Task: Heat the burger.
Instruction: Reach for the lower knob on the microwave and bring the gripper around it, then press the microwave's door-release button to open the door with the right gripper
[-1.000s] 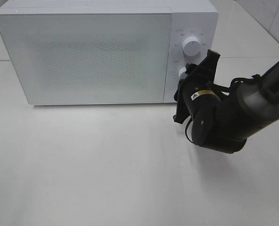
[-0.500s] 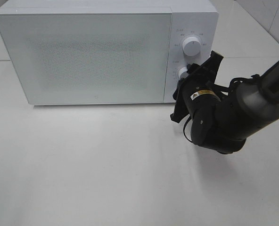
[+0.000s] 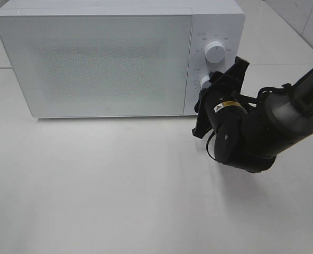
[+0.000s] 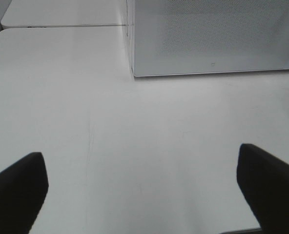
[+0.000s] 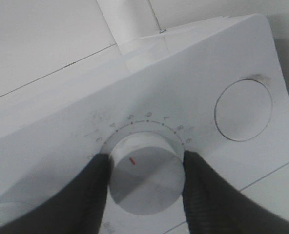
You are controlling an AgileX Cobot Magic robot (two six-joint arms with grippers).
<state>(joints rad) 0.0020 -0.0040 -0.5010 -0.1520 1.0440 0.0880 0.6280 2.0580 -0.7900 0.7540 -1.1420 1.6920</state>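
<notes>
- Right tool [image 5: 145,181] is clenched on the microwave's lower dial [image 3: 203,81], with one finger on each side of it.
- Judged best: twist about the dial's own axis with the fingers square and no pull off the panel, reading the red tick [image 5: 131,160] against the scale.
- Left tool [image 4: 143,173] hangs released over the desk [image 4: 134,122], near-left of the microwave [image 3: 109,63].
- Burger is nowhere visible. The door [image 3: 93,58] is shut and opaque, so the burger's place, facing and long axis cannot be told.
</notes>
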